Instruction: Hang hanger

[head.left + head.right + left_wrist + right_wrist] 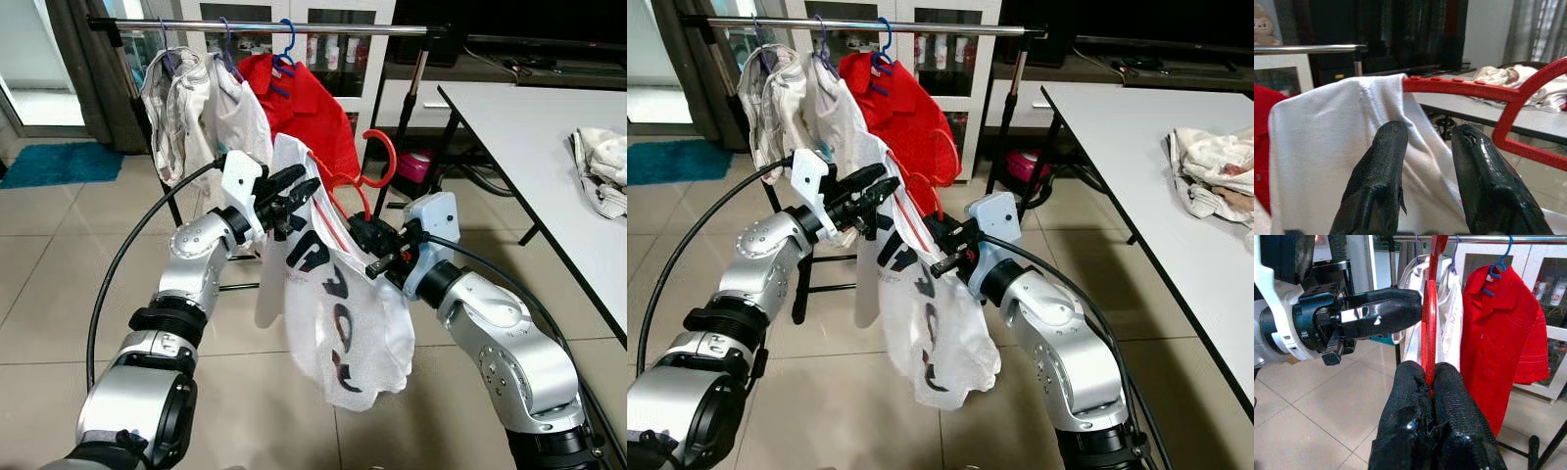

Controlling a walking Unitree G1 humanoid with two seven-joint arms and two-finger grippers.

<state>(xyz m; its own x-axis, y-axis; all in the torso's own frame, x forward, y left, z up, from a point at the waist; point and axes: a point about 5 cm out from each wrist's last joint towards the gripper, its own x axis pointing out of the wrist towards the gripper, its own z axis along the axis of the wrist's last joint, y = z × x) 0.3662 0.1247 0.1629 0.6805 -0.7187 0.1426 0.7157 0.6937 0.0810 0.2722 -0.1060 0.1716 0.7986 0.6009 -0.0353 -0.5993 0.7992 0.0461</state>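
Head views: red hanger (364, 176) with white printed shirt (333, 313) held below the rail (265, 27), hook up, bar sloping across between both arms. Left wrist: left gripper (1425, 147), jaws apart, beside the shoulder. Right wrist: right gripper (1431, 377) clamped on the frame for lifting.

Hanger (377, 162) is bright red, and the shirt (333, 304) on it is white with chunky black lettering edged in red. Both hands, left hand (294, 191) and right hand (370, 240), have black fingers on silver arms. Far back, a red polo (309, 113) hangs on a blue hanger (285, 44) next to off-white clothes (191, 98). Floor (59, 284) is beige tile, with a teal rug (59, 162) far left. Table (549, 147) is white.
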